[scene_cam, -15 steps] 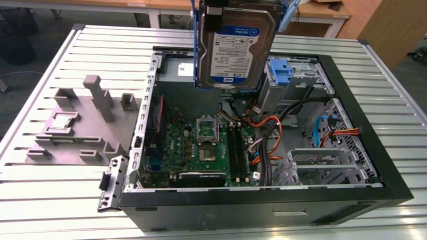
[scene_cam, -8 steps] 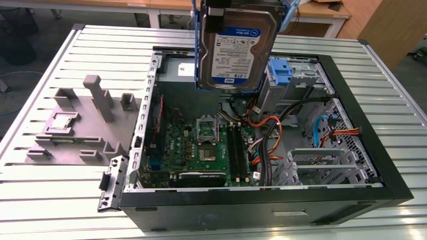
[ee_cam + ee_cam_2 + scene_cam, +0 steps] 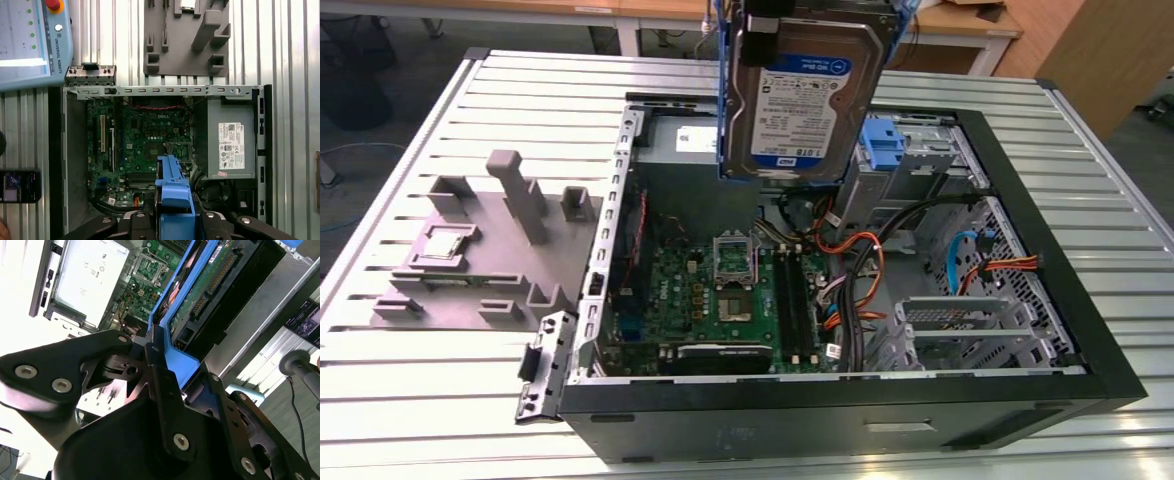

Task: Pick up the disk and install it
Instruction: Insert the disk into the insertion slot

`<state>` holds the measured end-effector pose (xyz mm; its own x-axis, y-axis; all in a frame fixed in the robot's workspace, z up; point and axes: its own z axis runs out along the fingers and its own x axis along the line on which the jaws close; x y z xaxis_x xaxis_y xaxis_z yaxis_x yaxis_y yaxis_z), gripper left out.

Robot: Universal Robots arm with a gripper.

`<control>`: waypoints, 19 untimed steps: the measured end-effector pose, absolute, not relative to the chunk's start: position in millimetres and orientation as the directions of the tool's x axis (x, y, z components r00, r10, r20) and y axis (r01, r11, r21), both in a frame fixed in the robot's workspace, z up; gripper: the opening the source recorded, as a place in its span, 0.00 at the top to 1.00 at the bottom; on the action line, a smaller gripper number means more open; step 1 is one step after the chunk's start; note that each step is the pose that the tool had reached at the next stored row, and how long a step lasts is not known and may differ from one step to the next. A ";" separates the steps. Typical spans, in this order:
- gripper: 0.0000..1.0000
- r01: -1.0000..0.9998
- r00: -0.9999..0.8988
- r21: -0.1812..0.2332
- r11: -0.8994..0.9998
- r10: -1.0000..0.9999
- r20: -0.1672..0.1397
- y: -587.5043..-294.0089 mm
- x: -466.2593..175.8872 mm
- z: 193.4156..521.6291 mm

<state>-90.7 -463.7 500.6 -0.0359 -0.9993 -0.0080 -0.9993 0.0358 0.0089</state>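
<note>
Above the open computer case (image 3: pixel 1107 370), I am watching the disk (image 3: pixel 801 95) hanging upright in the air, its white-and-blue label facing the exterior camera. The gripper (image 3: pixel 159 357) is clamping the blue bracket that frames the drive, closed tight on the bracket's edge in the second wrist view, where the drive's green circuit-board side is showing. Below, the motherboard (image 3: pixel 720 290) is lying flat in the case, and a second blue bracket (image 3: pixel 887 140) is sitting in the drive cage toward the exterior view's right. On the slatted table (image 3: pixel 427 400), beside the case toward the exterior view's left, a gray fixture (image 3: pixel 494 250) is carrying a small square silver chip (image 3: pixel 443 243).
</note>
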 end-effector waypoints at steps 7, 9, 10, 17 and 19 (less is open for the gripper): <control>0.64 -0.999 -0.036 0.009 0.036 -0.999 -0.008 -472.2 -90.6 500.4; 0.64 -0.999 -0.036 0.009 0.036 -0.999 -0.008 -475.2 -90.6 500.2; 0.64 -0.999 -0.036 0.009 0.036 -0.999 -0.008 -476.0 -90.3 500.0; 0.64 -0.999 -0.036 0.009 0.036 -0.999 -0.008 -476.9 -81.8 499.1; 0.64 -0.999 -0.036 0.009 0.036 -0.999 -0.008 -476.9 -81.6 499.0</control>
